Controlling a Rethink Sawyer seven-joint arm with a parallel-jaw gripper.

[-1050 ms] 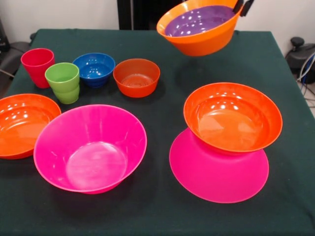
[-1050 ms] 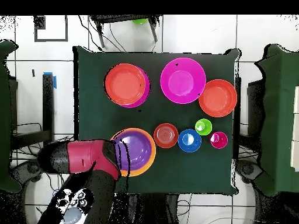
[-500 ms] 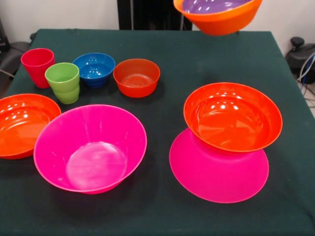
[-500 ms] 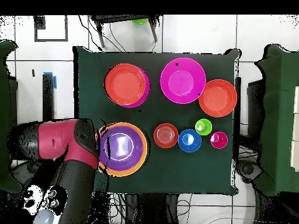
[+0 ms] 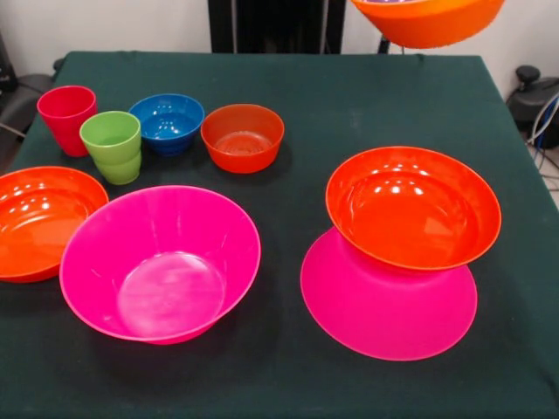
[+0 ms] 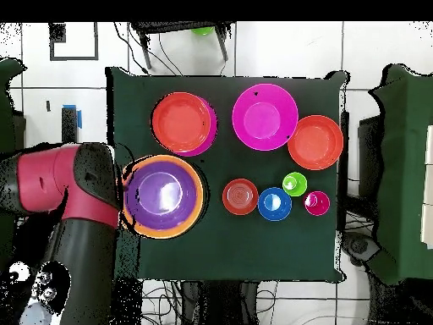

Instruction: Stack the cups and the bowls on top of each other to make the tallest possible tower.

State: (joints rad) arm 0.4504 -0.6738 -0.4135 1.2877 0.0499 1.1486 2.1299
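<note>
We've got the large orange bowl (image 6: 163, 195) with the purple bowl (image 6: 161, 191) nested inside aloft, our grip unseen so we can't tell, and the tower (image 5: 410, 209) sits forward, table's far half.

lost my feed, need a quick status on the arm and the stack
Gripper hidden, fingers not visible. Orange bowl with purple bowl inside held high, off the table. Tower: red-orange bowl on upturned pink bowl. Nothing above the tower.

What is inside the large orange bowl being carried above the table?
The overhead view shows a purple bowl nested inside the large orange bowl, filling most of it. Whatever might lie beneath the purple bowl is covered. The front view shows only the orange bowl's underside.
</note>
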